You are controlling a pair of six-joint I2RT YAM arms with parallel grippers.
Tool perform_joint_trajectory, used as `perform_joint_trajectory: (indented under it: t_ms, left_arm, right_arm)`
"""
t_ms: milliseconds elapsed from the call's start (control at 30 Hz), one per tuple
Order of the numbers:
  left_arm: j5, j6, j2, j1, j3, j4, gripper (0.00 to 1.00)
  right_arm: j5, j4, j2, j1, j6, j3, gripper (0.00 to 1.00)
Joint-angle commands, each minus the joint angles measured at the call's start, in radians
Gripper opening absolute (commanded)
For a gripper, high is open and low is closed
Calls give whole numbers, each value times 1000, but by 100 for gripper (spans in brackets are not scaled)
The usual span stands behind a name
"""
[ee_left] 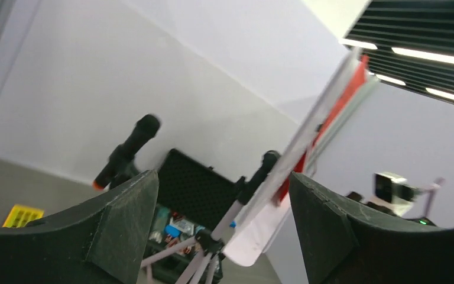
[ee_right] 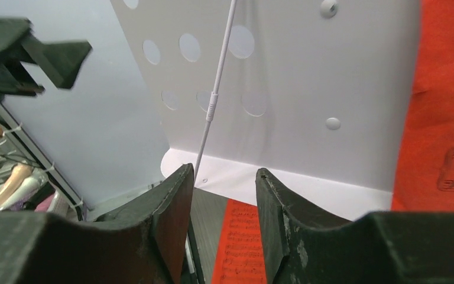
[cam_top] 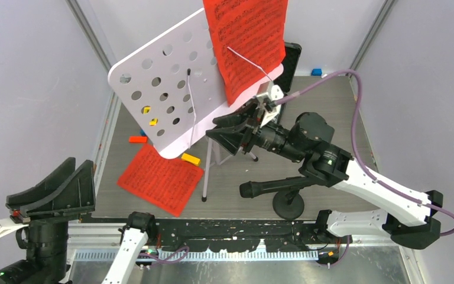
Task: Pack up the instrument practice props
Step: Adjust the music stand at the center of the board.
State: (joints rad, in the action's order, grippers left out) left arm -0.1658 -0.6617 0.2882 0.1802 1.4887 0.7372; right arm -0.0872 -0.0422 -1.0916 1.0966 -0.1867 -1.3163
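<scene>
L claw (ee_left: 223,189): wide open, nothing btwn jaws; raised at near-left corner, well apart from props.
R claw (ee_right: 220,177): partly open, narrow gap, nothing gripped; raised, just in front of rack's bottom lip, pointing at it; contact w/ rack: cannot tell.
Music rack (cam_top: 171,89): white, hole-punched, tilted back on silver tripod legs (cam_top: 208,171), mid-surface.
Red page 1 (cam_top: 248,41): on rack's right side, under thin wire holder, top sticking up past rack's edge.
Red page 2 (cam_top: 161,177): flat on surface (cam_top: 331,100), near-left of tripod legs.
Mic 1 (cam_top: 266,188): black, pointing left, above round base (cam_top: 288,206), near edge beside R arm.
Mic 2 (ee_left: 131,149): tilted, in front of black case; seen from L wrist only.
Black case (cam_top: 292,59): open, far side, behind rack.
Yellow block (cam_top: 191,158): just beside tripod legs.
Orange block (cam_top: 137,139): left, near rack's lower edge.
Blue block (cam_top: 315,72): far-right corner.
</scene>
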Motion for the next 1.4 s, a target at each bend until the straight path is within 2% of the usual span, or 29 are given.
perform_joint_trajectory:
  t_ms: [0, 133, 233, 433, 700, 900, 1000, 1367]
  left_arm:
    - [288, 33, 98, -6, 21, -229, 82]
    - [381, 32, 167, -6, 72, -212, 81]
    - [410, 12, 170, -7, 53, -239, 81]
    - [493, 7, 197, -7, 74, -261, 80]
    - [699, -42, 284, -24, 141, -347, 78]
    - [849, -154, 361, -158, 172, -453, 76]
    - [837, -173, 370, -173, 181, -504, 76]
    - [817, -176, 442, -212, 256, -506, 72]
  right_arm:
    - [-71, -15, -69, -1, -20, -47, 48]
    - [-81, -53, -173, -1, -37, -116, 47]
    - [-61, -91, -246, -1, -51, -161, 47]
    - [-15, -162, -316, -1, -74, -176, 47]
    - [-15, -171, -286, -1, -78, -143, 47]
    - [-25, -152, -233, -1, -67, -126, 48]
    - [-44, -142, -204, -1, -65, -121, 49]
    - [-44, -116, -142, -1, -50, -96, 52]
